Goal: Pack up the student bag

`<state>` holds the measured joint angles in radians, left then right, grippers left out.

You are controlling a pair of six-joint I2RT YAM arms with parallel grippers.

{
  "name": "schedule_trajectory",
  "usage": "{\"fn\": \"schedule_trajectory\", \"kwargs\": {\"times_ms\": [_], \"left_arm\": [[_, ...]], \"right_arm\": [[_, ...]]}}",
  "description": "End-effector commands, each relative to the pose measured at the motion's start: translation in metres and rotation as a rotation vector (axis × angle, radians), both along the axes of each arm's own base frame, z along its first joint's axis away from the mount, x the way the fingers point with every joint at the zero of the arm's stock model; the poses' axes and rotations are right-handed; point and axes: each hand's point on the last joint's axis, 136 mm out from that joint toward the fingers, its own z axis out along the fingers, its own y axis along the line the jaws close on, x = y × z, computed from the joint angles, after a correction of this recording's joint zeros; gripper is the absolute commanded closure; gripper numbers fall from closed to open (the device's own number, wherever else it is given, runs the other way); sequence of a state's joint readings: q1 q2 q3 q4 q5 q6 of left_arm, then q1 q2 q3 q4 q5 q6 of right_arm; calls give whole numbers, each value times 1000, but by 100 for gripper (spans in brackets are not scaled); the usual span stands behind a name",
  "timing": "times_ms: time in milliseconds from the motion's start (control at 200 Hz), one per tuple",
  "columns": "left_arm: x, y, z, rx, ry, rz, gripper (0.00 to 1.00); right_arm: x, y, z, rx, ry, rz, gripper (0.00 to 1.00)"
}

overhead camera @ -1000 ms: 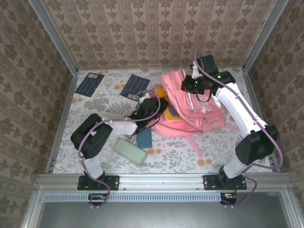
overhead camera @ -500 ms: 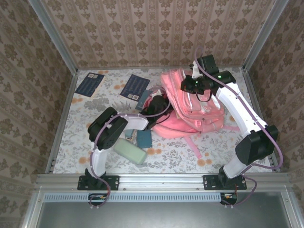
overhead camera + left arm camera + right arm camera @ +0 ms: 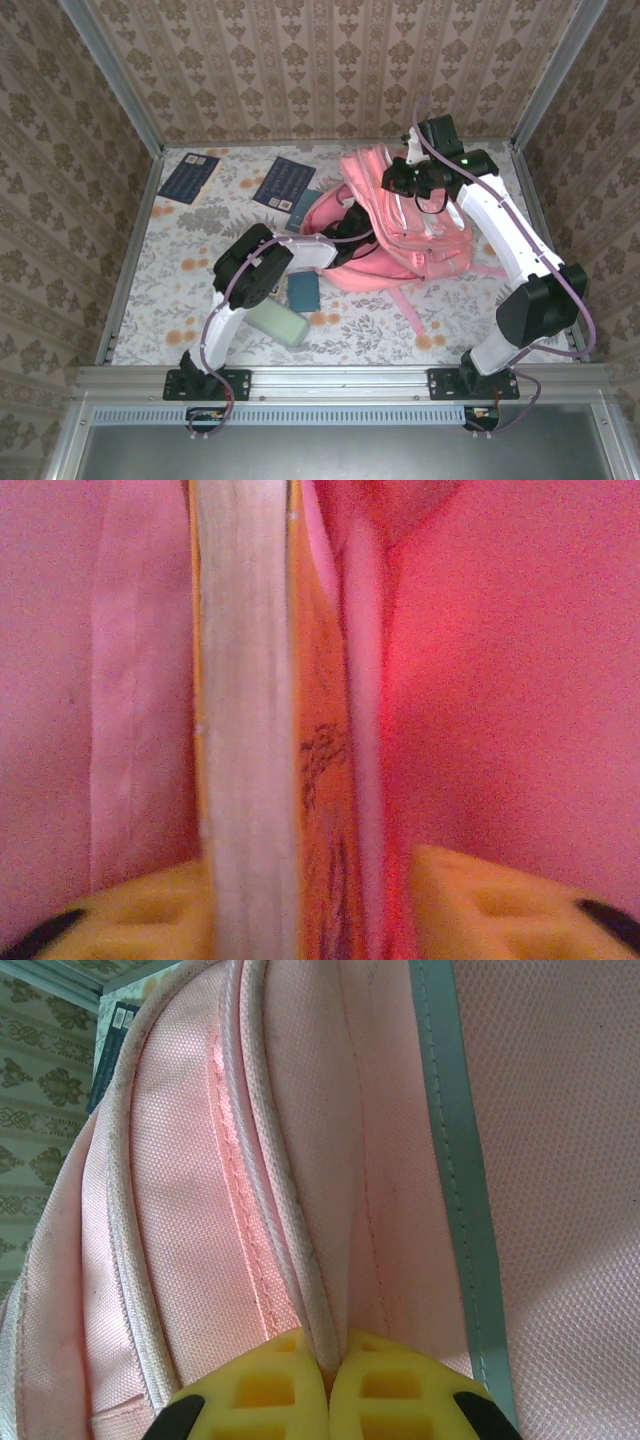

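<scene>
The student bag point(image 3: 425, 240) lies on its side on the floral table point(image 3: 190, 250), its open mouth turned left toward the left arm and its straps trailing off its near side. From overhead, the left arm reaches across into that mouth and its end is sunk in pink fabric. The left wrist camera gives the inside of the bag: pink lining on both sides, and a book point(image 3: 250, 730) standing on edge, its pale page block and orange cover running straight up the middle. The left gripper point(image 3: 310, 905) straddles the book with its yellow fingers point(image 3: 480, 900) partly spread. The right finger stands clear of the cover, and whether the other presses the pages is hard to tell. Overhead, the right gripper point(image 3: 402, 180) sits on the bag's far upper side. Its wrist camera adds the detail: both fingertips closed tight, pinching a corded seam of the pink cloth beside a grey-blue trim strip. Off the bag's near-left corner lies a small teal notebook point(image 3: 303, 290), and nearer than that a pale green pencil case point(image 3: 275, 322). Two dark blue cards point(image 3: 283, 182) lie to the bag's left, toward the back, well apart from each other.
</scene>
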<state>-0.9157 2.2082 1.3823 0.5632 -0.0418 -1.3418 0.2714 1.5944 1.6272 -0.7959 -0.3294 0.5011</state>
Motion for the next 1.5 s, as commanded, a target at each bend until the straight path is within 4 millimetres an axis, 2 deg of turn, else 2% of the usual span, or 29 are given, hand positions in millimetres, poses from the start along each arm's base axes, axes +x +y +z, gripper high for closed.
{"fn": "schedule_trajectory", "kwargs": {"times_ms": [0,40,115,245,410,560,700,760,860,885,905,945,1035,1080,1100,1240,1380,1495], "left_arm": [[-5,15,41,8,-65,32,40],[-8,23,42,34,-61,42,33],[-13,37,49,66,-59,61,31],[-23,67,62,125,-48,97,16],[-32,113,73,228,-29,126,13],[-36,156,83,292,-24,145,12],[-30,197,90,344,-21,151,10],[-26,212,90,364,-14,147,10],[-18,236,92,395,-18,146,11],[-16,243,92,406,-17,150,11],[-14,248,92,414,-15,152,12],[-10,258,91,428,-18,150,12],[-1,277,85,450,-7,139,13],[3,278,84,454,-13,115,15],[10,290,83,462,-10,131,16],[29,303,70,495,7,76,21],[53,322,58,516,10,75,24],[80,325,49,502,-3,47,29]], "right_arm": [[2,1,38,64,-125,17,100],[1,0,38,61,-126,17,100],[1,-4,35,56,-123,12,100],[1,-11,30,46,-122,0,100],[-4,-25,16,-9,-115,-7,100],[-16,-43,-17,-140,-65,4,100],[-25,-45,-52,-170,-7,28,100],[-26,-43,-63,-170,5,33,93],[-22,-40,-66,-172,-2,25,85],[-21,-38,-65,-171,-10,27,80],[-20,-37,-63,-173,-14,24,70],[-18,-33,-60,-180,-26,26,62],[-13,-18,-51,-191,-45,46,61],[-11,-10,-48,-211,-53,53,60],[-9,-6,-48,-220,-57,55,60],[1,28,-44,-215,-90,67,58],[12,68,-52,-188,-108,79,58],[20,96,-63,-153,-94,86,59]]}}
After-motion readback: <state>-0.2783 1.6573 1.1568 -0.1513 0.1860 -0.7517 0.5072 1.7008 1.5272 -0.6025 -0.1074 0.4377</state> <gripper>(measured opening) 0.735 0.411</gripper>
